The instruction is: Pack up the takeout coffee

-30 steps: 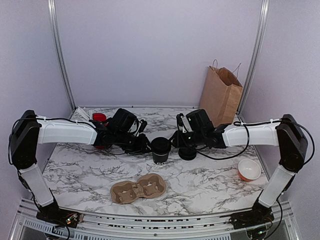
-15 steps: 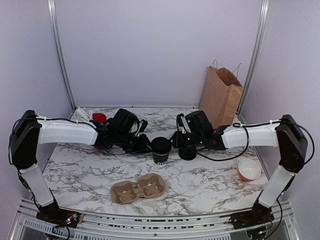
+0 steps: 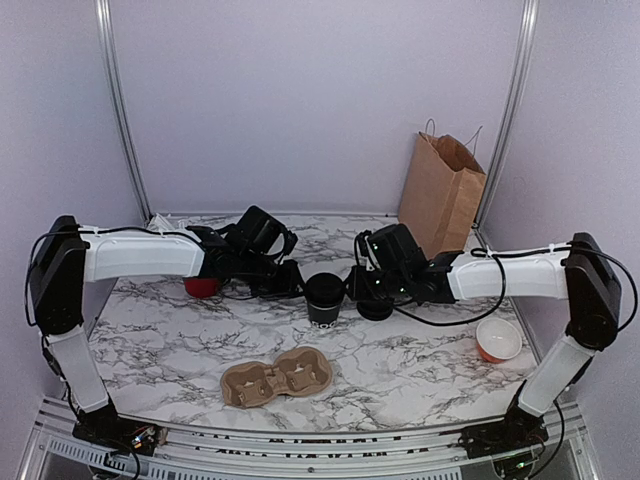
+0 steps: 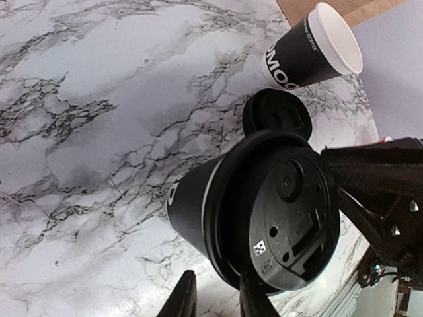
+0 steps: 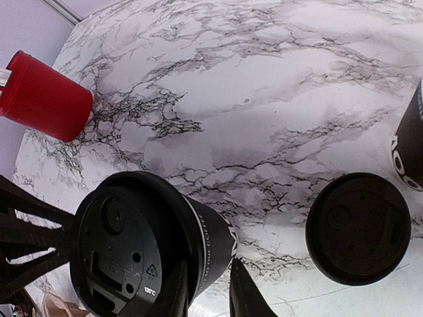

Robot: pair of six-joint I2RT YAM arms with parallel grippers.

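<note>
The takeout coffee is a small black cup with its black lid on, standing mid-table between my two grippers. My left gripper is at its left side. In the left wrist view its fingers stand a narrow gap apart, one fingertip against the rim of the lidded cup, with bare marble showing in the gap. My right gripper is at the cup's right side. Its fingers are also narrowly apart, right at the cup's wall below the lid.
A loose black lid lies just right of the cup. A second black cup without a lid is beyond it. A red cup stands at left, a brown paper bag at back right, an orange bowl at right and a cardboard cup carrier in front.
My left arm has barely moved. My right gripper has barely moved. The cup has barely moved.
</note>
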